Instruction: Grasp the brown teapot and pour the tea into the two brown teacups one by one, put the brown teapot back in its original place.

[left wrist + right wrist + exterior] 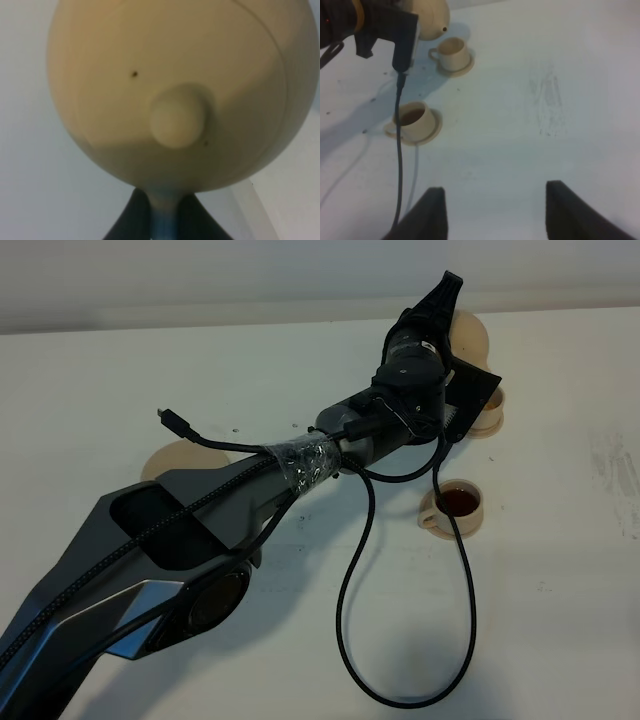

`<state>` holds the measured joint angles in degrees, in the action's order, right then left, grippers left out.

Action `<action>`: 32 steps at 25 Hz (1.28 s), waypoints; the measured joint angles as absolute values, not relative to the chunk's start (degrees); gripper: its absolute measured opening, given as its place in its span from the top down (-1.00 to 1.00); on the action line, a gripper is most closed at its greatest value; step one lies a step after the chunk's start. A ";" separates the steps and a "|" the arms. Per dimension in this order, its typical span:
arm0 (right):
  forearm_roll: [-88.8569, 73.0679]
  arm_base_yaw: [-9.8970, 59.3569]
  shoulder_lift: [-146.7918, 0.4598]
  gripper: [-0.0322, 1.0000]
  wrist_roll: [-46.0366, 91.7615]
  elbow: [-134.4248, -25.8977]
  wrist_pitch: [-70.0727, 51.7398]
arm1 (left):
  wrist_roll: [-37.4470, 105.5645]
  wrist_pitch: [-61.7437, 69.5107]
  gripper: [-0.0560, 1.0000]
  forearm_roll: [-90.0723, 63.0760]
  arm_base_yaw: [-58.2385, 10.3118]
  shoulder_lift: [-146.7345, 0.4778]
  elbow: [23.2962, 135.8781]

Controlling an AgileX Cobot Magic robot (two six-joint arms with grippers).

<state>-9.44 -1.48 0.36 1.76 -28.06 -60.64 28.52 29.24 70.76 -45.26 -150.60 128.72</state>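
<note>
Left gripper is clamped tight on the teapot handle, with the pot held up in the air. The spout sits just beside the empty cup, on its far side. The nearer cup already has tea, so I'd guess shift over and tilt next.

Left arm: dark grey angular shell, black wrist joints. Black braided cable bound on by clear tape; a smooth black loop; one free plug. Right gripper: black tapered fingers.
</note>
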 joint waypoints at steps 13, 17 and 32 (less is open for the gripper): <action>-9.44 -1.48 0.36 0.03 1.76 -28.06 -60.64 | 28.50 29.09 0.69 73.00 -45.26 -150.60 128.72; -9.44 -1.48 0.36 0.03 1.76 -28.06 -60.64 | 28.50 29.09 0.69 73.27 -45.26 -150.60 128.72; -9.44 -1.48 0.36 0.03 1.76 -28.06 -60.64 | 28.51 28.91 0.69 75.11 -45.26 -150.60 128.72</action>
<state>-9.44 -1.48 0.36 1.76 -28.06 -60.64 28.51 28.91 75.11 -45.26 -150.60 128.72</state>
